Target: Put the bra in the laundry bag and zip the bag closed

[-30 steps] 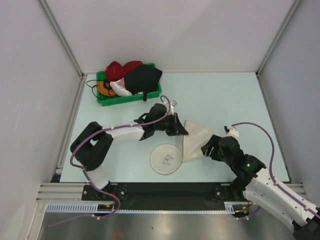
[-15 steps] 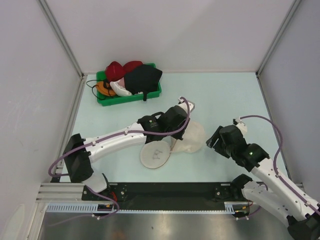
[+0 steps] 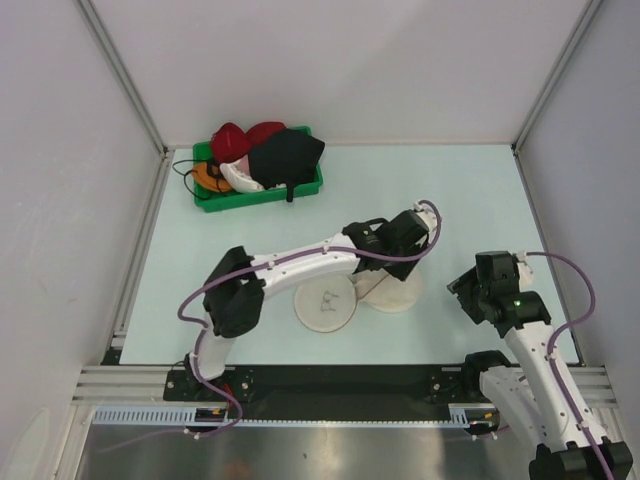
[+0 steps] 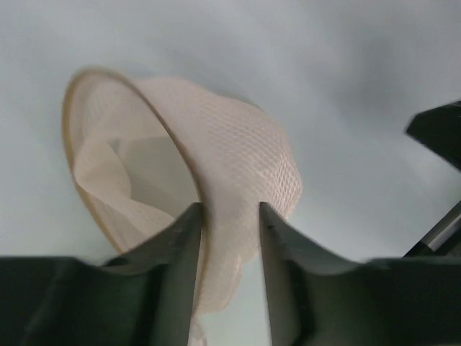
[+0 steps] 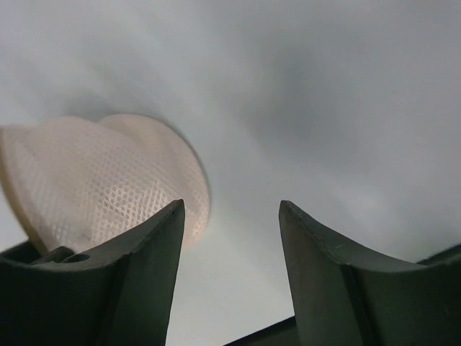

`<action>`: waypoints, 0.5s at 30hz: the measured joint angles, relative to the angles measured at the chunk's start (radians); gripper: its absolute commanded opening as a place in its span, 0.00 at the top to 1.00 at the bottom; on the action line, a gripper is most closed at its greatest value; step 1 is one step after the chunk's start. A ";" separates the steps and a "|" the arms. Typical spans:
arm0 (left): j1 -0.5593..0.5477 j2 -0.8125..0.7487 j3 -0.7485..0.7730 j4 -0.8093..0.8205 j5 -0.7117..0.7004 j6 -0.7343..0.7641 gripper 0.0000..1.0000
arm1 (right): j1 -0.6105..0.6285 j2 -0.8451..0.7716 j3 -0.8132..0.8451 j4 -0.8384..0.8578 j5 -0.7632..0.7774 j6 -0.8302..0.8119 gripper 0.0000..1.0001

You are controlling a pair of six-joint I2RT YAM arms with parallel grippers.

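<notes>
Left jaws hang open above the laundry bag [image 4: 238,166], your right jaws gape empty; that mesh mouth could collapse before the upper-left bra [image 3: 287,155] arrives.

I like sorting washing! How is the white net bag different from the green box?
The laundry bag is cream mesh; the green bin is plastic. The bag looks empty inside; the bin is piled with bras. The bag lies in the middle of the table; the bin sits in its far left corner. Both are open containers resting on the table.
</notes>
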 measured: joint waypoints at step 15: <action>0.032 -0.657 -0.470 0.145 0.118 -0.096 0.12 | -0.031 0.005 0.038 0.095 -0.203 -0.297 0.20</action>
